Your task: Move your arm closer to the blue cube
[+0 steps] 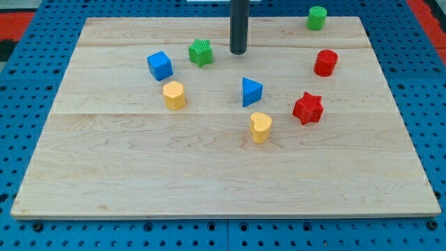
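A pale wooden board (209,167) lies on a blue pegboard table (28,63), seen from the view's bottom edge, looking slightly down. A straight dark rod comes down from the view's top, a little right of centre, and my tip (239,53) rests on the board in its upper part. The rod carries no pincer, so nothing opens or closes and nothing is held.

The blue cube (159,65) sits in the upper left part of the board, well to the left of my tip and slightly lower in the view. Between the two stands a green star (201,52), just left of my tip and apart from it. Just below and right of the blue cube, near it but not touching, is a yellow block (174,95) of hexagonal shape.

Near the board's centre is a blue triangle (251,92), below my tip. Just below it is a yellow heart (260,127). To the right of the triangle is a red star (308,108). Above that sits a red cylinder (325,63). A green cylinder (317,18) stands near the board's top right corner.
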You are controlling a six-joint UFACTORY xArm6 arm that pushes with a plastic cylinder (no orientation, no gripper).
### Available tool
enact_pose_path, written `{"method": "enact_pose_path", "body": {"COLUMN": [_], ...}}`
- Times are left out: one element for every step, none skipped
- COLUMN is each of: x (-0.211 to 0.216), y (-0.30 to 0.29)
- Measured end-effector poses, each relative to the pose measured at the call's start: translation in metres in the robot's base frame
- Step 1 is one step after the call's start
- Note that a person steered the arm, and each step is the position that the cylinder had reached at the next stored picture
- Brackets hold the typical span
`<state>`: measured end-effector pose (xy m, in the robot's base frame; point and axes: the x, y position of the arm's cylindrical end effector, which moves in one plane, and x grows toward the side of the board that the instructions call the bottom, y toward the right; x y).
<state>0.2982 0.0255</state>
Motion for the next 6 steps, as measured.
{"method": "enact_pose_path", "body": {"x": [0.034, 0.046, 0.043, 0.043, 0.056, 0.059], "y": [0.001, -0.036, -0.070, -0.099, -0.111, -0.136]}}
